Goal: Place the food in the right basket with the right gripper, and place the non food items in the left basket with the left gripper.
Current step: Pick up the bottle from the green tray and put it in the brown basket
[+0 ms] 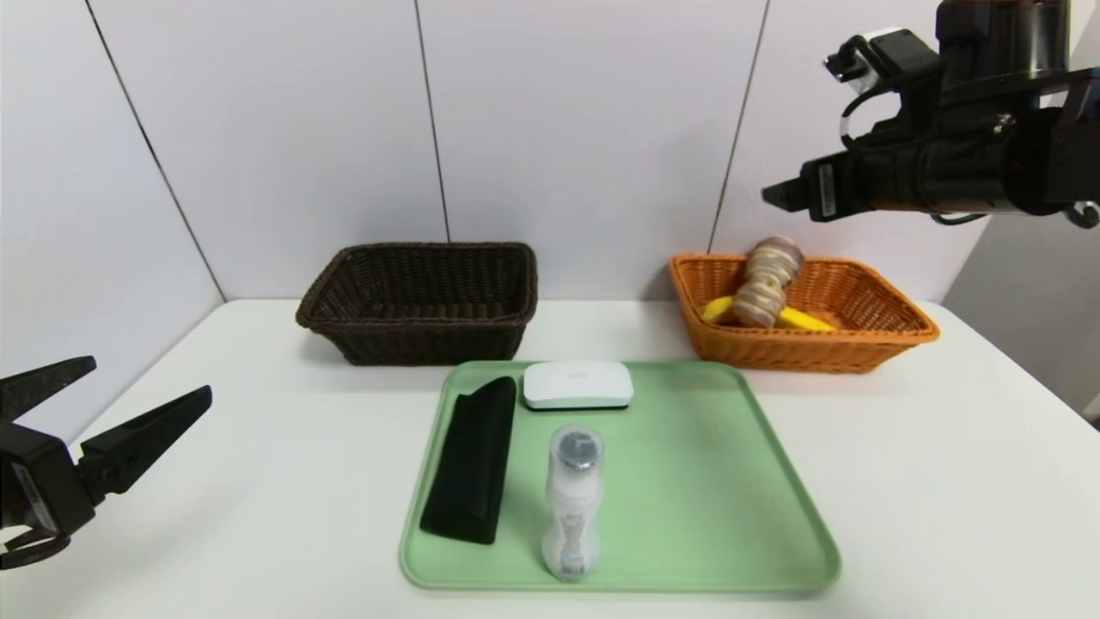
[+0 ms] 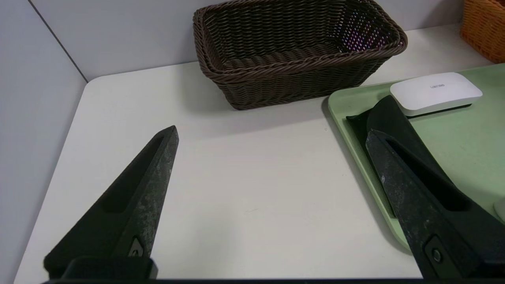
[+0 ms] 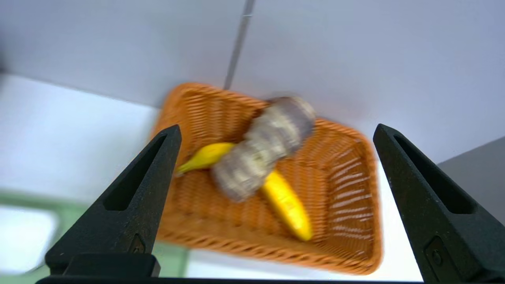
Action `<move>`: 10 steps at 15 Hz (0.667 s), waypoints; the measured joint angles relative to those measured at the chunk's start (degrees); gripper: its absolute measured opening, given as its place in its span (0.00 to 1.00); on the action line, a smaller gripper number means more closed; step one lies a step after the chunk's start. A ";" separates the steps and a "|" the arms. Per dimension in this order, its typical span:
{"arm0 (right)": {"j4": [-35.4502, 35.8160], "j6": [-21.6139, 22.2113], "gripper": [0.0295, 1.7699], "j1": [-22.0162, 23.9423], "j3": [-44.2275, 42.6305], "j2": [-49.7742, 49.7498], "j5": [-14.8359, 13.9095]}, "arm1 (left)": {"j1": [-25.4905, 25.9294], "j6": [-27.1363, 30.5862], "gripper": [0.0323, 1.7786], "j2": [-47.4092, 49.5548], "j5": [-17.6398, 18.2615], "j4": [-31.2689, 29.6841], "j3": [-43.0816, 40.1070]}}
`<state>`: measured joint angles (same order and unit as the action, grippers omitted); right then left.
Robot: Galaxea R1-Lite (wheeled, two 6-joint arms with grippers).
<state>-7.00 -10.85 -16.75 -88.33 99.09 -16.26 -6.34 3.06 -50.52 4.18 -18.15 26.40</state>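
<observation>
Against white panels, bread [image 3: 263, 149] lies below the right jaws.

The open right gripper [image 3: 277, 132] hangs above an orange woven basket [image 3: 373, 236]. Inside, a striped tan-and-purple bread loaf [image 3: 262, 150] lies slantwise across a yellow banana [image 3: 287, 205], one end resting on the basket's rim. Near the basket sits part of a green tray [image 3: 169, 256] bearing a white device [image 3: 23, 238].

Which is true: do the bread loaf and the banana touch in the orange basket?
Touching: the right wrist view shows the loaf lying across the banana.
</observation>
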 joint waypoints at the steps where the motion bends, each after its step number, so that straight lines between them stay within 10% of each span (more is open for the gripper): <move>1: -0.22 1.07 0.95 -1.74 1.62 -1.05 -0.13 | 0.00 0.02 0.95 -0.09 0.02 -0.04 0.00; 10: 5.92 3.28 0.96 -4.58 18.99 -12.31 -2.50 | 0.01 -0.61 0.95 -1.13 0.80 -0.63 1.01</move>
<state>-1.07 -7.57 -21.33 -69.34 86.77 -18.76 -6.33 2.45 -51.65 4.99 -18.79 27.42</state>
